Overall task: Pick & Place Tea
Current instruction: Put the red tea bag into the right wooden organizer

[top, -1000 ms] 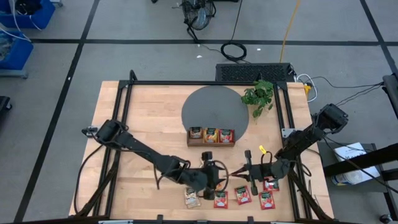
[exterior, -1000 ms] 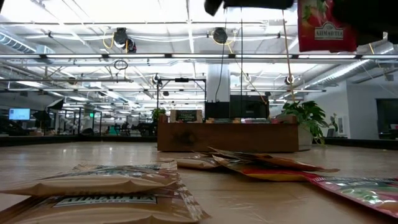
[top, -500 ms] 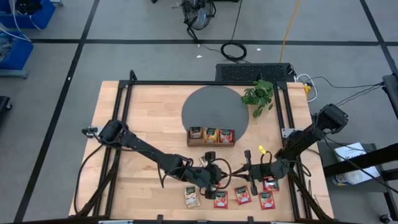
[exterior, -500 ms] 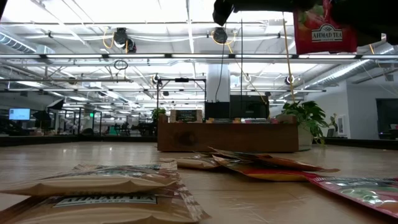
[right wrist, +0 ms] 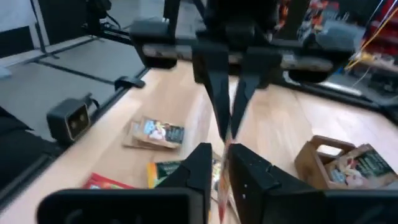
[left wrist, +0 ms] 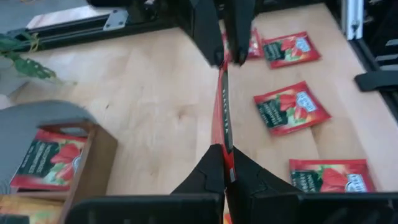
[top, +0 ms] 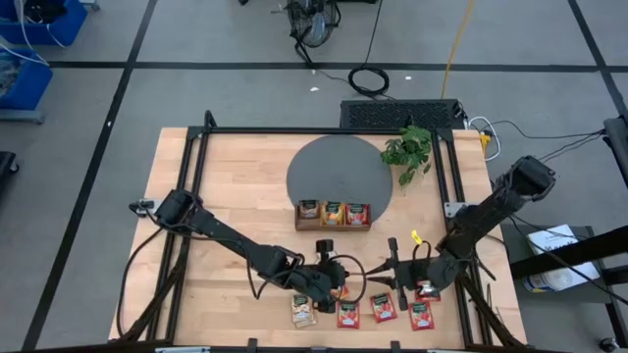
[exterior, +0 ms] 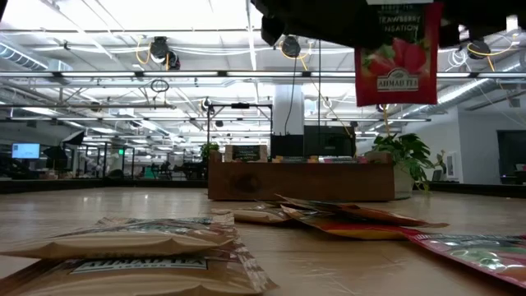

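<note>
My left hand [top: 345,285] and my right hand [top: 385,274] meet nose to nose above the front of the table [top: 235,186], at about 6 o'clock from the round grey mat [top: 339,172], with one red strawberry tea sachet [exterior: 399,53] hanging between them, clear of the wood. In the left wrist view that sachet [left wrist: 223,106] runs edge-on from my own clenched fingers [left wrist: 208,171] straight out to the right hand's fingertips [left wrist: 208,31], which have parted around its far end. My left hand is clamped on the near edge; my right hand's fingers [right wrist: 249,171] sit close on either side of the same sachet [right wrist: 227,140], just starting to open.

Seen level across the table, the held sachet hangs flat-on, red with strawberries and a dark label band near its lower edge.

Below the hands, three more red sachets [top: 383,307] lie flat along the table's front edge, with a fourth red sachet [top: 427,290] under my right wrist. A beige-green sachet [top: 303,311] lies at 9 o'clock from them, just beside the nearest red one. An orange-yellow sachet [right wrist: 168,169] lies on the wood near it.

The three-slot wooden tray [top: 334,215] sits on the mat's front rim at 12 o'clock from my hands, well apart, one sachet standing in each slot. A potted plant [top: 408,152] stands at the mat's 2 o'clock.
</note>
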You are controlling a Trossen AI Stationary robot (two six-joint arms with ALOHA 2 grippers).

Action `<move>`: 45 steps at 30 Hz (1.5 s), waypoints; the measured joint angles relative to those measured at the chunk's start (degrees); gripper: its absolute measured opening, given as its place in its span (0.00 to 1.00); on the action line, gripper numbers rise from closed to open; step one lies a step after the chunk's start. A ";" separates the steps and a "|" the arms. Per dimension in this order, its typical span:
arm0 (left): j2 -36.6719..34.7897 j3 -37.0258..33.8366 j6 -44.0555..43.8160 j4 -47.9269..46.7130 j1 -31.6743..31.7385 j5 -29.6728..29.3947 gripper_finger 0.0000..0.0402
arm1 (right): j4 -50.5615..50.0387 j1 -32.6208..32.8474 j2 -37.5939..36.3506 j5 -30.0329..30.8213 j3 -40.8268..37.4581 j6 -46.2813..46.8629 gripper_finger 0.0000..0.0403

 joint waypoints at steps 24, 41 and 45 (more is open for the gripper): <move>-0.02 0.00 -2.29 -1.30 1.25 -0.12 0.00 | -31.67 -9.85 4.72 -9.67 16.74 11.08 0.24; -4.30 -0.07 -0.47 -3.66 -0.21 -0.05 0.16 | -35.09 -13.53 3.34 -12.12 16.70 10.53 0.00; -7.25 0.00 -2.65 -9.99 -3.00 0.19 0.23 | -38.79 -15.78 0.13 -12.09 16.68 8.85 0.00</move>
